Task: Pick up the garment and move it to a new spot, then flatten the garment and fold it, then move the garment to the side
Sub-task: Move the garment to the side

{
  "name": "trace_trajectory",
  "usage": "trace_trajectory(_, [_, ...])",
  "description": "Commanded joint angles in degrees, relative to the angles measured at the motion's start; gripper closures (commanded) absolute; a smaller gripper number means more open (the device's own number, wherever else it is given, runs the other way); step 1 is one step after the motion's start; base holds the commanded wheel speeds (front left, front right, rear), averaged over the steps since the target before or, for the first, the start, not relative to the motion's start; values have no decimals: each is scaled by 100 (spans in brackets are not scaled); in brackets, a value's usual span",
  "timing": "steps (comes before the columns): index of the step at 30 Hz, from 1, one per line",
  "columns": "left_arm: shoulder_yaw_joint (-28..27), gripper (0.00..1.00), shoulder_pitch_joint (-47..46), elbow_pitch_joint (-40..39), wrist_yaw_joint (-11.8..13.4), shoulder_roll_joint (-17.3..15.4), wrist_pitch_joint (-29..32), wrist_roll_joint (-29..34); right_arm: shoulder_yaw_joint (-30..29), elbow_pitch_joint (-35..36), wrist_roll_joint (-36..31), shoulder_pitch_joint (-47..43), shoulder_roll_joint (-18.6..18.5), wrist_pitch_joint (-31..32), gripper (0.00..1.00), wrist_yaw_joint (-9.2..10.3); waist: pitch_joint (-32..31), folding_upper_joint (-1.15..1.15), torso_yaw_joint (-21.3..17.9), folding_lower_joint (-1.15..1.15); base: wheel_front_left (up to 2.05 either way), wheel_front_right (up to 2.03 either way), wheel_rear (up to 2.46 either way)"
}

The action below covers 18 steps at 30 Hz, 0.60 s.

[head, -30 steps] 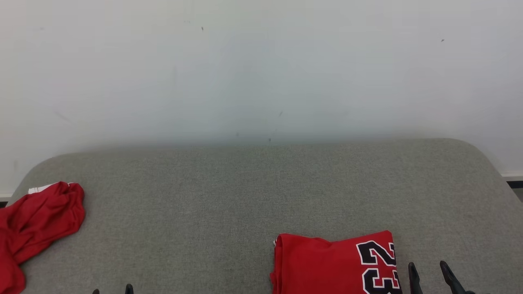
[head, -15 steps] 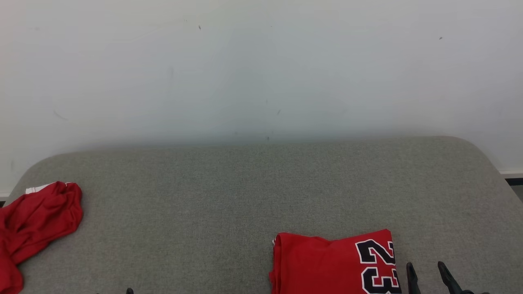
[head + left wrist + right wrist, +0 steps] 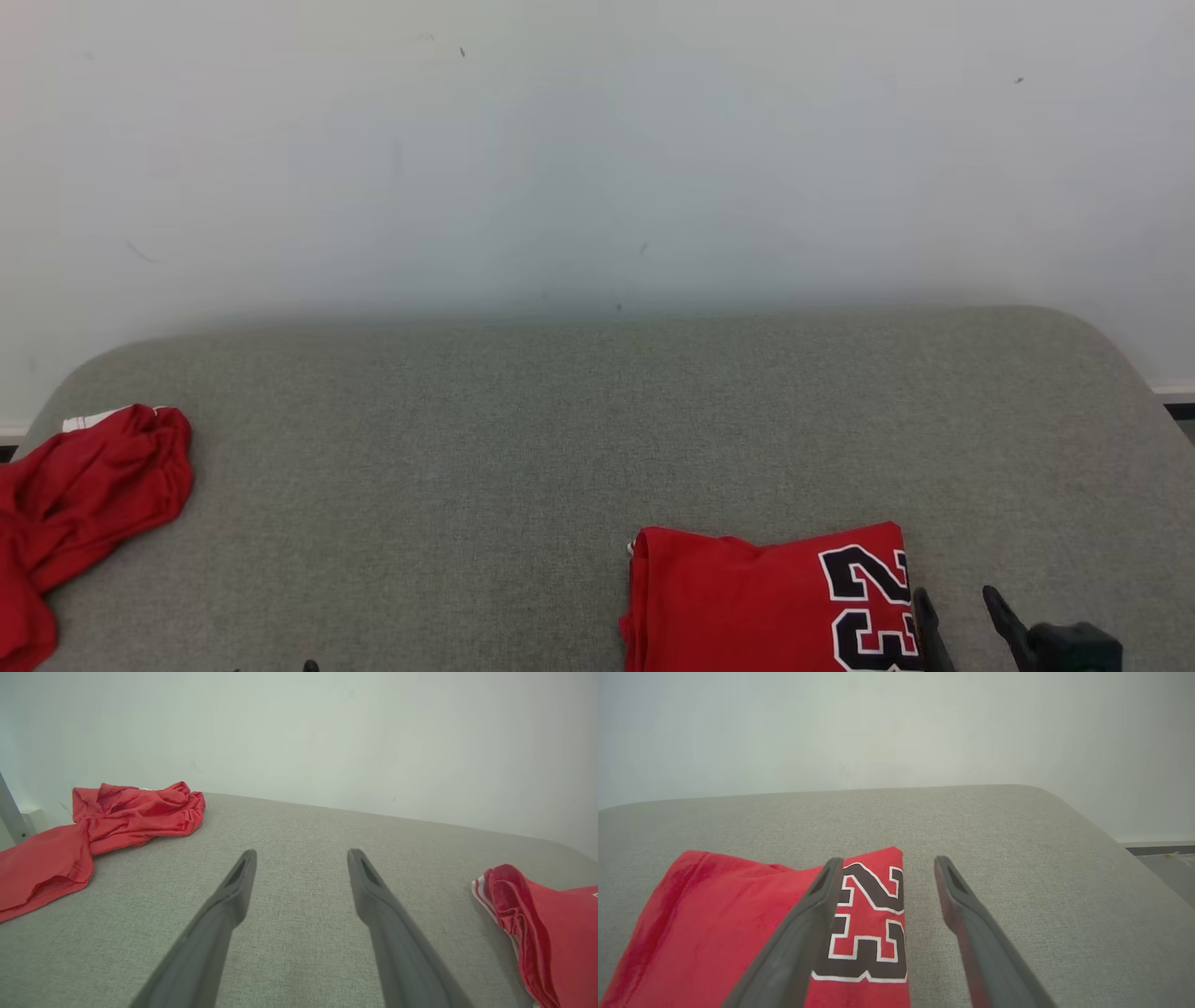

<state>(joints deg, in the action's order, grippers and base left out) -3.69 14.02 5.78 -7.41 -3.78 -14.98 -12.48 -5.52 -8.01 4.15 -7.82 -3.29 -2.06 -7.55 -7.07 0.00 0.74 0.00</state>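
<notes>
The table [image 3: 485, 439], covered in grey fabric, stands against a pale wall [image 3: 597, 159].

1. Far left: a crumpled red garment [image 3: 89, 485] lies at the table's edge.
2. Left tool [image 3: 301, 858]: fingers spread apart, empty, above bare fabric.
3. Right of centre: the folded red jersey [image 3: 747, 607], number 23 facing up, lies flat at the near edge.
4. Right tool [image 3: 954, 597]: fingers spread apart, empty, at the jersey's right edge. Contact cannot be determined.

left fingers [image 3: 231, 900]: 2, dark grey, long, tapered, slotted tips | right fingers [image 3: 957, 910]: 2, same
</notes>
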Motion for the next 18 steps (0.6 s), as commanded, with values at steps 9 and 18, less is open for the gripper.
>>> trace_trajectory(9, [160,0,-198,266,-1,-232,38,38,82,-327,296,734,-397,2825,0,13,263,0,261,0,0,0,0])
trace_trajectory(18, [248,0,-321,61,33,-341,241,47,-315,-308,200,796,-420,4092,0,13,499,0,629,0,0,0,0])
